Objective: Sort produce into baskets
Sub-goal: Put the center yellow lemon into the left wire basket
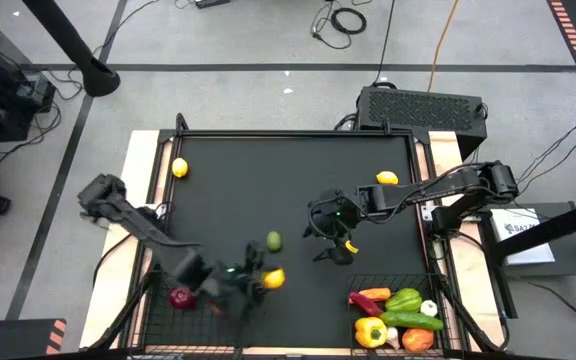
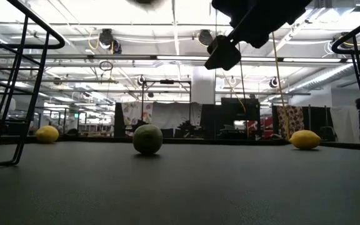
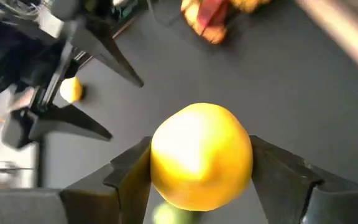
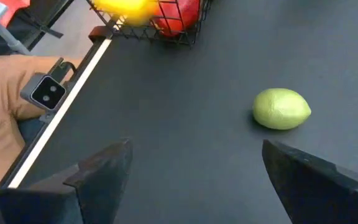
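My left gripper is shut on a yellow lemon by the right edge of the left black wire basket, which holds a red apple. My right gripper is open and empty above the mat, just right of a green lime that rests on the mat. It also shows high in the low view. Two more lemons lie on the mat farther back. The right basket holds peppers, a cucumber, a chili and garlic. My left gripper pinches the lemon by two opposite sides between its two fingers. The fingers point toward the table's right side. The lemon is lifted off the mat, and the low view shows no lemon on the mat there.
The black mat is bare in its middle and far part, apart from the loose lime and two lemons. A black grilled box stands beyond the far right corner. Cables lie on the floor behind the table.
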You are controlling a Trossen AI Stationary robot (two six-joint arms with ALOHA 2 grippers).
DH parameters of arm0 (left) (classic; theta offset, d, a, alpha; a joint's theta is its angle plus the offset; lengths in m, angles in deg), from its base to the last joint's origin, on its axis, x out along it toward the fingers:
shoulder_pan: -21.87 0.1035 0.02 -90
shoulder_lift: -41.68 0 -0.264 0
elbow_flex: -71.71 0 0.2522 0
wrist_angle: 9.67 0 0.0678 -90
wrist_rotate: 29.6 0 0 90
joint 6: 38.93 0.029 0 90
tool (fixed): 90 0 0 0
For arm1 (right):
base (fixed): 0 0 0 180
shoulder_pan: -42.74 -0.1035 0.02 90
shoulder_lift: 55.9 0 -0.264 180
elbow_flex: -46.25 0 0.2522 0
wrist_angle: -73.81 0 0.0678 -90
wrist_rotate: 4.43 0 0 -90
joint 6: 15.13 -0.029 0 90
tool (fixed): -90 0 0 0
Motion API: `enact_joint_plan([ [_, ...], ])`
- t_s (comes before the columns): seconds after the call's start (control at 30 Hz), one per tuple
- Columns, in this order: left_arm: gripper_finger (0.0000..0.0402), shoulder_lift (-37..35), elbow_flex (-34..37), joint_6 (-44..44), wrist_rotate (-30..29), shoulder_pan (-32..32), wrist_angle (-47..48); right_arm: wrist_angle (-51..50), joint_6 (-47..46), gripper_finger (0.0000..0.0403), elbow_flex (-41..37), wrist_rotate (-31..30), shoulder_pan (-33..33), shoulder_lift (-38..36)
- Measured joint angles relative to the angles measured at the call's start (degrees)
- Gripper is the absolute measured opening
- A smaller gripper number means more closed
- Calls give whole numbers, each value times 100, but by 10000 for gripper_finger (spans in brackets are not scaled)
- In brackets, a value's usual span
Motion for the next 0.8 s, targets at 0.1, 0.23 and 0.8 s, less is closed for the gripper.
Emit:
enact_joint_plan([
  [0.1,239,-417,-4,-941,-89,-460,206,5,17,350,0,-21,0,2],
  [0.23,239,-938,-12,-2547,52,-1066,612,0,17,350,0,-33,0,7],
  [0.8,242,-585,350,-6582,1182,-1734,1968,632,-125,350,0,-1194,-50,205],
])
